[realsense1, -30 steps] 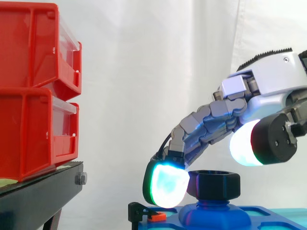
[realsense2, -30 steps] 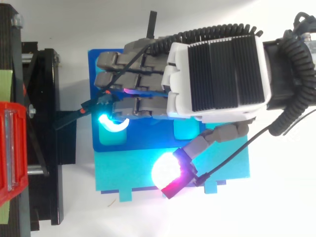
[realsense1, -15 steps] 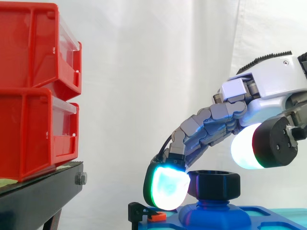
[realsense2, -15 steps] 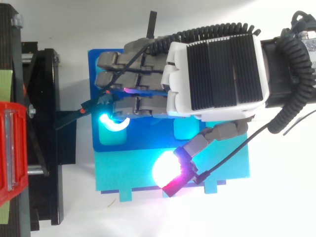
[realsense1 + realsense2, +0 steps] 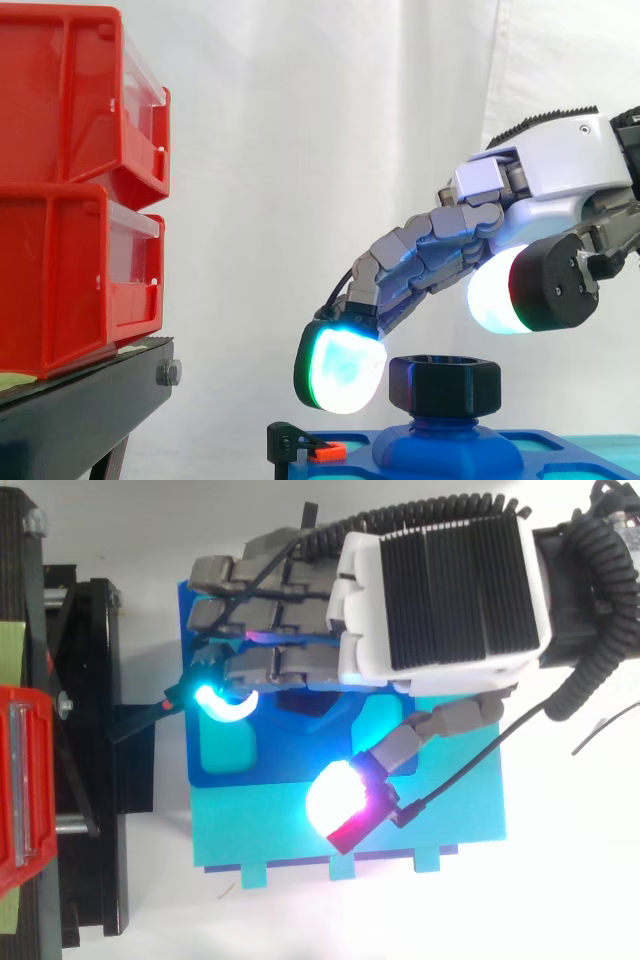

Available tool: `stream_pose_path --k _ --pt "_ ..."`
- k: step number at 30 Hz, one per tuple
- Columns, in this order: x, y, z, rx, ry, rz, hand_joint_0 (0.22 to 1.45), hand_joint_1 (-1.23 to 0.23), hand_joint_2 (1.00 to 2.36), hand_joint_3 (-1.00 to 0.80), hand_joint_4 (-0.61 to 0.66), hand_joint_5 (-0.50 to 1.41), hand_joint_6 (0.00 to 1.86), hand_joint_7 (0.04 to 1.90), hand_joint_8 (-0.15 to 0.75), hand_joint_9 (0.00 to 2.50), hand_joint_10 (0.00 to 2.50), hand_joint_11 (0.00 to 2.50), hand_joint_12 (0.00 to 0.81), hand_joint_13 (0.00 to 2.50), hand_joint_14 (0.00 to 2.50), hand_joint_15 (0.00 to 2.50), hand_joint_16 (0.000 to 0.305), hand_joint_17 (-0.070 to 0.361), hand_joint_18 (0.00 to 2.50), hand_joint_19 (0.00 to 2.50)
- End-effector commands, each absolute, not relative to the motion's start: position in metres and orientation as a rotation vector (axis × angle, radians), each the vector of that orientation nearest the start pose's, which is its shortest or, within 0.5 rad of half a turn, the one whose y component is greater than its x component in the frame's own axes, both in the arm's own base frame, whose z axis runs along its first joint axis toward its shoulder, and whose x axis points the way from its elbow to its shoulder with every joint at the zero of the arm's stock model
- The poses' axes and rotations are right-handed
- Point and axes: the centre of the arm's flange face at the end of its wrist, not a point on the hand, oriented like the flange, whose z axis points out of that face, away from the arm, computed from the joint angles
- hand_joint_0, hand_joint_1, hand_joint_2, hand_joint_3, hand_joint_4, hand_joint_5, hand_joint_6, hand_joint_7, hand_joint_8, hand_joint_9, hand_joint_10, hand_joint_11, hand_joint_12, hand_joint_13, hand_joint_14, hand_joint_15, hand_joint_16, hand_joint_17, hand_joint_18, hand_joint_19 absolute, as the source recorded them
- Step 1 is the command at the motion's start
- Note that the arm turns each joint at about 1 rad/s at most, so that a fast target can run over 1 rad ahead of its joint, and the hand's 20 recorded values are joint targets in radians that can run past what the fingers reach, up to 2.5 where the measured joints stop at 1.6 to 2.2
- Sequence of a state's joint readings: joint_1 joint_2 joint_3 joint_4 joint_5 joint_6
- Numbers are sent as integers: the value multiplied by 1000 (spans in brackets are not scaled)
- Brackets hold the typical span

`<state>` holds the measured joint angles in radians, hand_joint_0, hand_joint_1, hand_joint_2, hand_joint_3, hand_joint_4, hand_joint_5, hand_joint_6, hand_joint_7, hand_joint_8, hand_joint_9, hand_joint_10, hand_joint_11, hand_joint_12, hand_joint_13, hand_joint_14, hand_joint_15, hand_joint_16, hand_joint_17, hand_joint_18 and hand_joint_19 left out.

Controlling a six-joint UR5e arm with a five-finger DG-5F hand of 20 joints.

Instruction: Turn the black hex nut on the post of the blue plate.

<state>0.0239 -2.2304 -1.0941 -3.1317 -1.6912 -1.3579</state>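
Showed a robot hand (image 5: 560, 165) reaching in from the right, its grey fingers stretched forward and bowed gently downward, loose and grasping nothing. Placed the black hex nut (image 5: 445, 386) directly beneath those fingers, seated upright on the rounded blue post (image 5: 445, 448) of the blue plate (image 5: 285, 760). Set the foremost fingertip pad (image 5: 340, 368), glowing green and cyan, just past the nut on the side away from the palm, level with it and parted from it by a thin gap. Hung the thumb pad (image 5: 492, 298), glowing white, above the nut on the palm side, clear of it. Seen from above, spread the back of the hand over the blue plate, with a lighter teal panel (image 5: 260, 830) lying under the thumb. Found a small black clip with an orange tab (image 5: 290, 440) below the green fingertip, at the plate's edge. Put stacked red bins (image 5: 70, 190) on a black stand (image 5: 80, 410) well beyond the fingertips, before a white curtain (image 5: 300, 150).
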Motion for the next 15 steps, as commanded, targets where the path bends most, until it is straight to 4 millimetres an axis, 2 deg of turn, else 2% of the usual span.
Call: stream_pose_path --k 1,15 --pt "727 -112 311 74 1749 287 435 -300 1000 -500 231 -196 502 726 269 327 0 0 376 242 1 10 60 136 275 328" --pt "721 -135 312 69 1752 305 435 -300 1000 -500 233 -193 502 739 270 331 0 0 375 251 0 11 61 136 281 336"
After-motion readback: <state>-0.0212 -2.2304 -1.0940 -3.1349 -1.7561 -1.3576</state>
